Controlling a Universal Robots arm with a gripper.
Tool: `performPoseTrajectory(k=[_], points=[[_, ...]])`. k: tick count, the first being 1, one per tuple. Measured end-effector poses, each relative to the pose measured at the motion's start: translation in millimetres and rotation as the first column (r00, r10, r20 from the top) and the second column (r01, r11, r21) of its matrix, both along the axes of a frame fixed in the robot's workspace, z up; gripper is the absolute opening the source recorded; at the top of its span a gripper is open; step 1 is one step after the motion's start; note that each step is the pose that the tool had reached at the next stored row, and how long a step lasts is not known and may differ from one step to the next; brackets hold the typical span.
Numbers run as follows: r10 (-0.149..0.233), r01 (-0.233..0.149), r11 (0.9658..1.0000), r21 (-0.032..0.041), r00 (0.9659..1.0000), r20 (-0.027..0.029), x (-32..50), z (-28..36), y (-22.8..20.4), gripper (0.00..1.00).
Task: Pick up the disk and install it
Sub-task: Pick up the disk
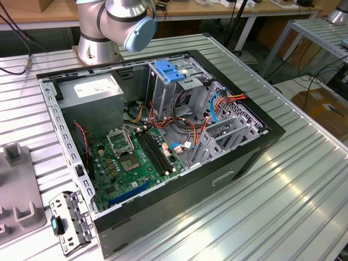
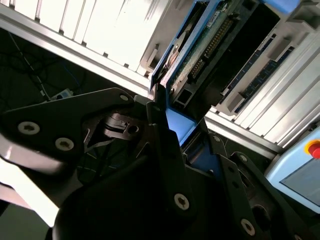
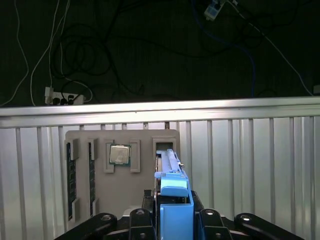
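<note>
The disk [image 3: 172,197] is seen edge-on in the first wrist view, a dark drive in a bright blue carrier frame. My gripper [image 3: 174,219] is shut on it, with a black finger [image 3: 141,220] on each side. Its far end points toward a slot [image 3: 166,146] in a grey holder tray [image 3: 150,137] on the slatted table. The second wrist view shows the disk [image 2: 200,47] with its green circuit board and connector, the blue frame clamped in the gripper [image 2: 176,131]. The open computer case [image 1: 247,155] lies on the table in the exterior view.
The grey holder tray also carries a processor chip [image 3: 120,154] and memory sticks [image 3: 71,180]. Inside the case are a motherboard [image 1: 130,160], a grey drive cage with a blue latch [image 1: 170,72] and loose cables. The arm's base [image 1: 106,30] stands behind the case. A metal bracket [image 1: 69,222] lies at the front.
</note>
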State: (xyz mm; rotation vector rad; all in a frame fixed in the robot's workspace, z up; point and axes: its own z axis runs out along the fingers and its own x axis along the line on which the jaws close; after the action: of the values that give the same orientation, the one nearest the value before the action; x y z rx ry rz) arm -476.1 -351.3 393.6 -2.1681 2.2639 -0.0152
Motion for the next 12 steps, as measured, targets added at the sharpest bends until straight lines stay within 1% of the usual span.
performPoseTrajectory(k=[12], points=[[0.000,0.000,1.0000,0.0000,1.0000,0.0000,0.0,8.9,0.0,0.36]])
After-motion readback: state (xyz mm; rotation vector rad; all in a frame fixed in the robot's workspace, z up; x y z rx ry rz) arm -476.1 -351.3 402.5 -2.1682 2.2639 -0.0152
